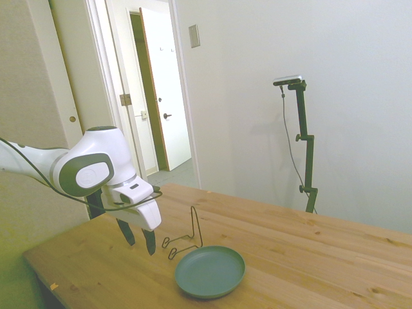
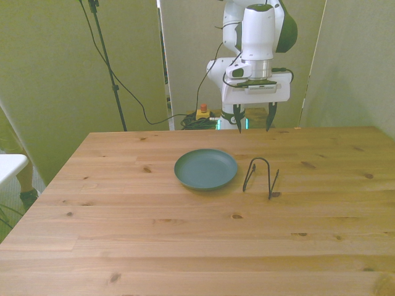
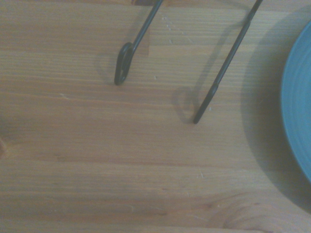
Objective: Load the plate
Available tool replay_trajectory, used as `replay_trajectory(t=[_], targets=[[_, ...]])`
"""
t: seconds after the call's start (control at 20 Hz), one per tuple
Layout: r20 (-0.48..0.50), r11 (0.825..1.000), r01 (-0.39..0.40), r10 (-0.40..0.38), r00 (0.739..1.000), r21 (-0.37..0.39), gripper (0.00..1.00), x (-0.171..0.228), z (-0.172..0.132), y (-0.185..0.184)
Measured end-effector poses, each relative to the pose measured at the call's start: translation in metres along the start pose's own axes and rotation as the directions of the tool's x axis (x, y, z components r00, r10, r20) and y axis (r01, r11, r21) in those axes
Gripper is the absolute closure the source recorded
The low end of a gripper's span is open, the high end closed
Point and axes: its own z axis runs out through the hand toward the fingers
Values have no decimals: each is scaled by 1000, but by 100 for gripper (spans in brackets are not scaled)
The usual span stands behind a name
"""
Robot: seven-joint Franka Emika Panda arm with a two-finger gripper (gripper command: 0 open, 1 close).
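Front view: gripper spread, holding nothing | plate flat, below and ahead of fingers, beside wire stand | step: approach | next: grip rim

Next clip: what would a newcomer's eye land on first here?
The dull-green plate lies flat and empty mid-table. Just to the front view's right of it stands a thin black wire stand, apart from it. The white arm's gripper hangs above the table's far edge, jaws open, holding nothing.

Wooden table bears plate, wire stand.
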Motion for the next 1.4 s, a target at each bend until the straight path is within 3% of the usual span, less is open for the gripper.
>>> replay_trajectory(t=[0.3,0.5,0.65,0.85,1.05,1.2,1.4], targets=[[30,1000,-8,7,1000,21,0,13,-8,0],[55,1000,1,-2,998,17,0,55,-17,7],[71,997,67,-65,995,-34,0,91,-11,12],[75,979,185,-179,981,-83,0,132,1,14],[64,945,306,-300,952,-115,0,148,3,15],[64,938,320,-314,947,-137,0,157,17,13],[93,923,358,-348,933,-142,0,174,12,14]])
